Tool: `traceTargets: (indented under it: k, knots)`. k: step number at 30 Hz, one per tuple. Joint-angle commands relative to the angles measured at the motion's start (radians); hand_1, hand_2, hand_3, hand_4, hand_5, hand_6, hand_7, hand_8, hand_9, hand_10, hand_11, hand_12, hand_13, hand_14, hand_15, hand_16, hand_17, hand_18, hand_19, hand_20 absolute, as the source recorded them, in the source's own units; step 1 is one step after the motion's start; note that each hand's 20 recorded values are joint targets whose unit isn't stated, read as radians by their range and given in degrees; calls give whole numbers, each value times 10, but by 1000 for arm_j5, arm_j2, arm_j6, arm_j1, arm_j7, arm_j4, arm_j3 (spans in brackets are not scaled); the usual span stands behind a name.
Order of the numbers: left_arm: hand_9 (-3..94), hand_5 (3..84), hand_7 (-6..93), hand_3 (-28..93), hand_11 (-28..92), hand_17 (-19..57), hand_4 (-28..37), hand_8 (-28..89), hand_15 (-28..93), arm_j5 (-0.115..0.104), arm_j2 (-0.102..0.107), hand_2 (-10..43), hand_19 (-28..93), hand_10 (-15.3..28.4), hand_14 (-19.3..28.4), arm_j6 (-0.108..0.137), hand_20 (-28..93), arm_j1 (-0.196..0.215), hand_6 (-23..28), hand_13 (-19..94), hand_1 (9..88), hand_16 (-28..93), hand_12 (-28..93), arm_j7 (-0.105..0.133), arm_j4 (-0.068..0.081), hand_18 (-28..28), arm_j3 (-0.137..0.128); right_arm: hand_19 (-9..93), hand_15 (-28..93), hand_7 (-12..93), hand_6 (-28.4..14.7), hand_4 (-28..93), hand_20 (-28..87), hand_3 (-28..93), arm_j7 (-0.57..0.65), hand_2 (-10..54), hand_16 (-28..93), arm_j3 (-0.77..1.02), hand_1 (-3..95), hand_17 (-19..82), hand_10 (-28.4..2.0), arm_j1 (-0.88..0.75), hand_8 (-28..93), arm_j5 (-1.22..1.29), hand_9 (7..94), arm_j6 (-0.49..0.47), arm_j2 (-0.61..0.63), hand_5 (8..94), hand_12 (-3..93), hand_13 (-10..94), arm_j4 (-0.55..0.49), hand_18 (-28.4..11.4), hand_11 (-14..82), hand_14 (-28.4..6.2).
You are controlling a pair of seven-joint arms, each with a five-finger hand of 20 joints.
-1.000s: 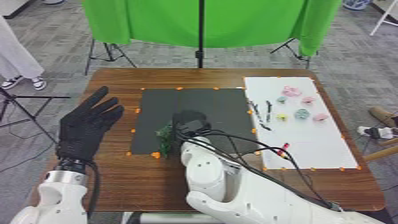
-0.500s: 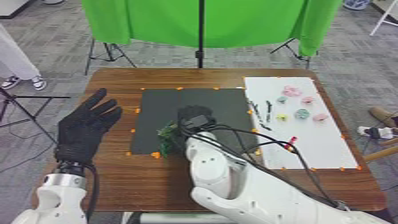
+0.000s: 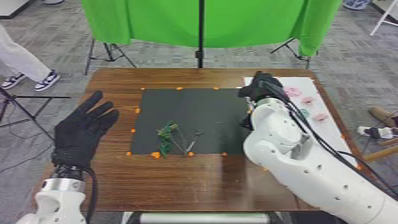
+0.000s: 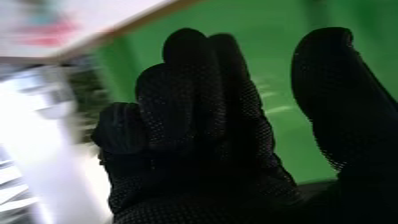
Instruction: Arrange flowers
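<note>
In the head view, my right hand (image 3: 260, 89) is over the far left part of the white sheet (image 3: 332, 131), beside the black mat. The right wrist view has my right hand (image 4: 209, 125) with fingers extended and the thumb apart, nothing between them. My left hand (image 3: 82, 131) is open at the table's left side. Green sprigs and thin stems (image 3: 166, 136) lie on the lower part of the black mat (image 3: 197, 102). Pink flowers (image 3: 293, 92) and a pale green one (image 3: 307, 100) rest on the white sheet, partly covered by my right arm.
Orange tape pieces (image 3: 155, 155) mark the mat's edges on the brown table (image 3: 178, 187). Behind the table hangs a green cloth (image 3: 258, 27) with a black stand in front. My right arm and its cables cross the table's right side.
My right hand has moved from the mat's middle away and to the right, to the white sheet's far left part. Thin stems on the mat have come into sight. The left hand has barely shifted.
</note>
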Motion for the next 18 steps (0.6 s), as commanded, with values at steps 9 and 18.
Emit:
traceTargets:
  k: [9, 18]
  knots:
    - [374, 400, 131, 799, 255, -85, -202, -96, 536, -13, -8, 74, 578, 207, 274, 19, 40, 0, 100, 271, 257, -83, 113, -7, 22, 281, 29, 932, 867, 114, -100, -259, 621, 749, 42, -95, 119, -28, 319, 280, -237, 17, -109, 46, 603, -148, -19, 598, 193, 554, 189, -282, 571, -218]
    - [373, 400, 132, 799, 257, -85, -203, -97, 536, -5, -20, 74, 578, 206, 274, 11, 40, -12, 100, 271, 257, -83, 113, -33, 23, 281, 26, 932, 876, 110, -102, -261, 620, 739, 73, -95, 116, -44, 307, 265, -242, 38, -108, 102, 589, -247, -80, 586, 194, 542, 269, -283, 579, -224]
